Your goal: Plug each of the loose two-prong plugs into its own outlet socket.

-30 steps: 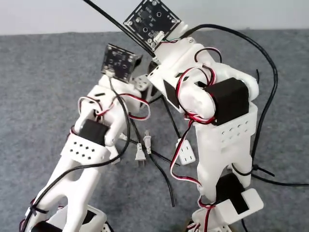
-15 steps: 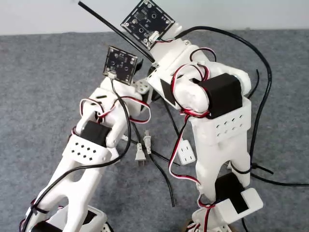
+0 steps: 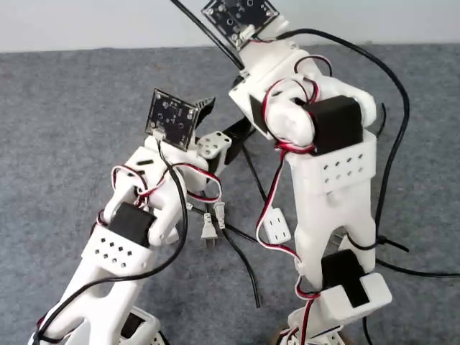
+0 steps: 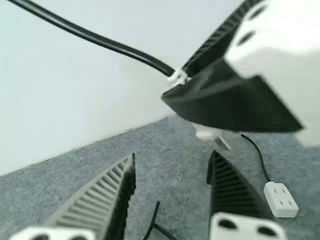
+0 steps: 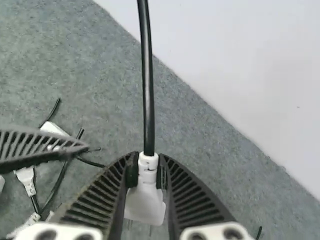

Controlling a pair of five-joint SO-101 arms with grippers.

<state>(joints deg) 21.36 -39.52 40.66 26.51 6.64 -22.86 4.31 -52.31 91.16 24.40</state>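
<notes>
Status: right hand [image 5: 147, 159] clenched on white plug [image 5: 144, 200], black cord [image 5: 146, 75] rising from it; left hand [image 4: 173, 157] spread wide above bench [image 4: 75, 175].

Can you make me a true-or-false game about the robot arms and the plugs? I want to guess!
1. The right tool is shut on a white two-prong plug with a black cable. True.
2. The left tool grips a plug too. False: it is open, with nothing between its fingers.
3. The white outlet socket block lies on the grey carpet. True.
4. Every plug sits in a socket. False: a pale plug and a second pale plug lie loose on the carpet.
</notes>
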